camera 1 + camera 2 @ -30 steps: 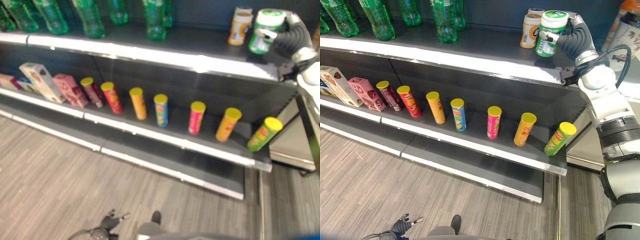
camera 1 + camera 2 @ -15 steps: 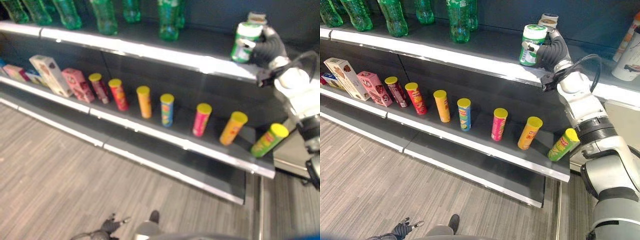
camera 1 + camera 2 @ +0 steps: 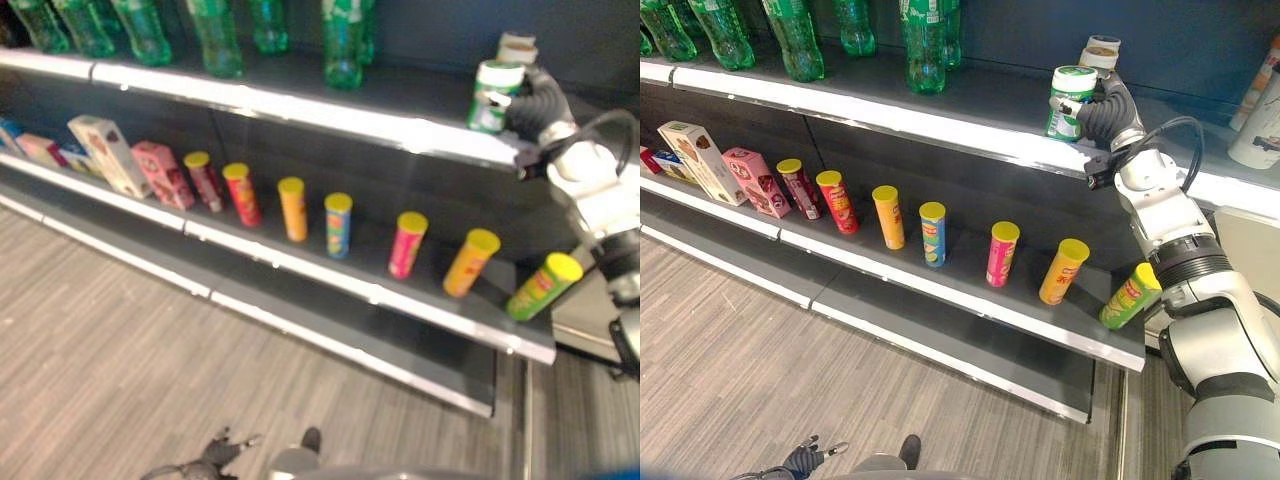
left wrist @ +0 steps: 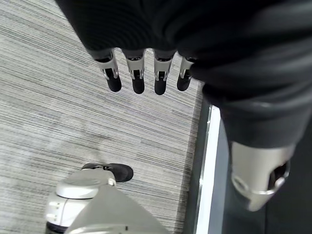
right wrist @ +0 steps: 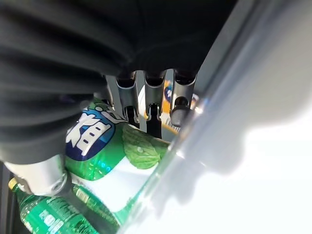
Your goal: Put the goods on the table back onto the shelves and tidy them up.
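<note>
My right hand [image 3: 1108,108] is up at the top shelf [image 3: 890,118], shut on a green-and-white jar [image 3: 1071,101] with a green lid. The jar stands upright near the shelf's front edge; I cannot tell if it rests on the shelf. Just behind it is a white-and-orange jar [image 3: 1100,48]. In the right wrist view the jar's green label [image 5: 112,146] lies under the curled fingers [image 5: 151,109]. My left hand [image 3: 805,457] hangs low over the floor, fingers [image 4: 136,78] straight and holding nothing.
Green bottles [image 3: 925,45] line the top shelf to the left. The middle shelf [image 3: 940,295] holds a row of chip cans [image 3: 932,232], a tilted green can [image 3: 1130,295] at its right end, and boxes [image 3: 700,160] at left. A white container [image 3: 1255,120] stands far right.
The view has shifted. My right hand carried the jar from the right of the white-and-orange jar to its front left, closer to the shelf's front edge. The left hand stayed put.
</note>
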You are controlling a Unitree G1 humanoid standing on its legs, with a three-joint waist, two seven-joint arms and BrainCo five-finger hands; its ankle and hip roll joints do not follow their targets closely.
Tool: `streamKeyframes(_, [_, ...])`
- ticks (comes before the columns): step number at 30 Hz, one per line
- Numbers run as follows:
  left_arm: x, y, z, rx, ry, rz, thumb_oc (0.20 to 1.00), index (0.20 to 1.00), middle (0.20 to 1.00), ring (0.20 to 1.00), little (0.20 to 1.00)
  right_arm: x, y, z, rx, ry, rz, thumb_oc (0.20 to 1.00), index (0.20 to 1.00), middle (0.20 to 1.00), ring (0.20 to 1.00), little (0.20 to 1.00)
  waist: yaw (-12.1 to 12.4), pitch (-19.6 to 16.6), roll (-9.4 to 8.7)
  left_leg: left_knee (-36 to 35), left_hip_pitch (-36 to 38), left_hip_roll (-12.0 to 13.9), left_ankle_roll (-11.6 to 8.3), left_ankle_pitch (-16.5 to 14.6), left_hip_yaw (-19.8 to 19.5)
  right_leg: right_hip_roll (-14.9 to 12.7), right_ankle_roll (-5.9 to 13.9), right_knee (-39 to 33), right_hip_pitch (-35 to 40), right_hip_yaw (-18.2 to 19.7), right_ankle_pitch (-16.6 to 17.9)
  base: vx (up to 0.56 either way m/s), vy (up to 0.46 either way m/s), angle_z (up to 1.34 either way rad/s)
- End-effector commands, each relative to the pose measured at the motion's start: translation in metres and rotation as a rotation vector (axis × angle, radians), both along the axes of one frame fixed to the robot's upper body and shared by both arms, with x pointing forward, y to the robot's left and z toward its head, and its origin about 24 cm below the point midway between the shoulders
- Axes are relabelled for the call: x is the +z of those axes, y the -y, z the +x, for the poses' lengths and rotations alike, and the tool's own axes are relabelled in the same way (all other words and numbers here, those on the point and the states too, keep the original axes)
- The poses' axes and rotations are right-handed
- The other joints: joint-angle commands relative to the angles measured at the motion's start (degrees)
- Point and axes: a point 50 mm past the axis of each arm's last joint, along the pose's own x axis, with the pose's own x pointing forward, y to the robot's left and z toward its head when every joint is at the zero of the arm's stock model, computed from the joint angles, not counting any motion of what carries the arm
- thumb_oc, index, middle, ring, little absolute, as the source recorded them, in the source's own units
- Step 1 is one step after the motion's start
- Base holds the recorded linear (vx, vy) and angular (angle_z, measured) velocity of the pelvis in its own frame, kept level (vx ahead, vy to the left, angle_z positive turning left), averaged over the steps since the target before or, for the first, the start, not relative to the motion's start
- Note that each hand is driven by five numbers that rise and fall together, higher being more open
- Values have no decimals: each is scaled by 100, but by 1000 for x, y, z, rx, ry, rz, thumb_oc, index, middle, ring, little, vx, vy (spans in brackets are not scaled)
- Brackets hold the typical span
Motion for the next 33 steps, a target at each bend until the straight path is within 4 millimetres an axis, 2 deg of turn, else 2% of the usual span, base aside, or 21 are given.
streamKeyframes(1, [3,-9,7,-31,11,44,1000,1000,1000,1000,1000,52,-10,2,-4,152,-21,200,200,200,200,200,139,-107,-131,40,418,198,-255,-747,869,-181,57,265,-479,-185,160,0,0,0])
streamKeyframes(23, [3,-10,5,-29,6,52,1000,1000,1000,1000,1000,44,-22,5,28,133,-24,200,200,200,200,200,75,-90,-135,40,501,219,-254,-809,995,-181,63,229,-487,-81,204,0,0,0])
streamKeyframes(24, [3,-9,5,-29,6,53,1000,1000,1000,1000,1000,45,-22,6,23,132,-32,1000,1000,1000,1000,1000,72,-88,-134,40,497,221,-254,-814,1001,-183,62,232,-488,-81,204,0,0,0])
streamKeyframes(33, [3,-9,5,-23,7,53,1000,1000,1000,1000,1000,48,-18,5,1,149,-27,1000,1000,1000,1000,1000,45,-84,-132,40,511,228,-256,-821,1017,-192,65,247,-519,-56,209,2,-1,-2])
